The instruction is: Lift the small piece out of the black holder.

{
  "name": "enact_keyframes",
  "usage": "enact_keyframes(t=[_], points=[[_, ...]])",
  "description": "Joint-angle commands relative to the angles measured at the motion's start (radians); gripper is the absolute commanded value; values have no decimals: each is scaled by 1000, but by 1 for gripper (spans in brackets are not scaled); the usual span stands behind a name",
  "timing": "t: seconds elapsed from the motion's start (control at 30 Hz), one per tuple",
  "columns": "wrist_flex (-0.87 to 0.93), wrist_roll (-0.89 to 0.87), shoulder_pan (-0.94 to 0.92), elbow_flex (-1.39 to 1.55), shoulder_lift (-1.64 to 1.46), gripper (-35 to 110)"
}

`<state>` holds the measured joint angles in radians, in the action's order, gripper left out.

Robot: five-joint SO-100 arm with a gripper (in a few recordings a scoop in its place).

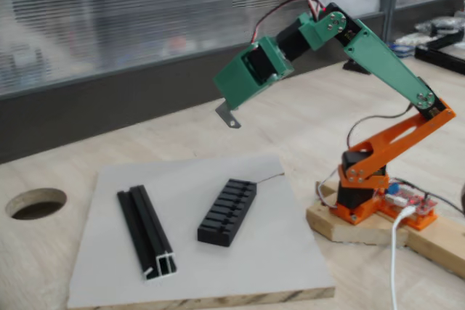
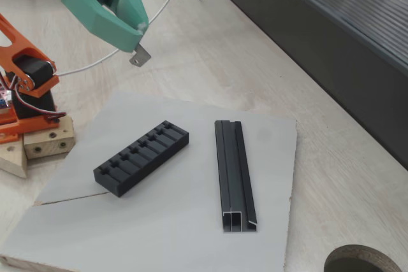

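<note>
Your hand (image 1: 231,110) is raised well above the grey board (image 1: 290,252), jaws clamped on the small piece (image 1: 229,118), which hangs from the green tips with its holed tab pointing down. In a fixed view the piece (image 2: 139,55) sits in the air over bare bench (image 2: 210,49), past the board's far edge (image 2: 268,157). The black holder (image 1: 227,211) lies flat near the board's middle, well below and apart from the hand; its slots look vacant, though the picture is too soft to be sure. The black channel rail (image 1: 147,231) lies beside the holder, not touching it, one end close to the board's front edge. Both views show the orange base (image 1: 363,194) on its wooden block (image 1: 349,224) just off the board's edge. A round hole (image 1: 35,202) in the bench sits left of the board.
</note>
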<state>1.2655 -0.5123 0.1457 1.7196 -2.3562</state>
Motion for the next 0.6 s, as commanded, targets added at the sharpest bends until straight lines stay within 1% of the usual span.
enact_keyframes(t=[0.0, 0.57], points=[[14, 0, 11, -8, -75, 4], [3, 0, 11, -11, -75, 4]])
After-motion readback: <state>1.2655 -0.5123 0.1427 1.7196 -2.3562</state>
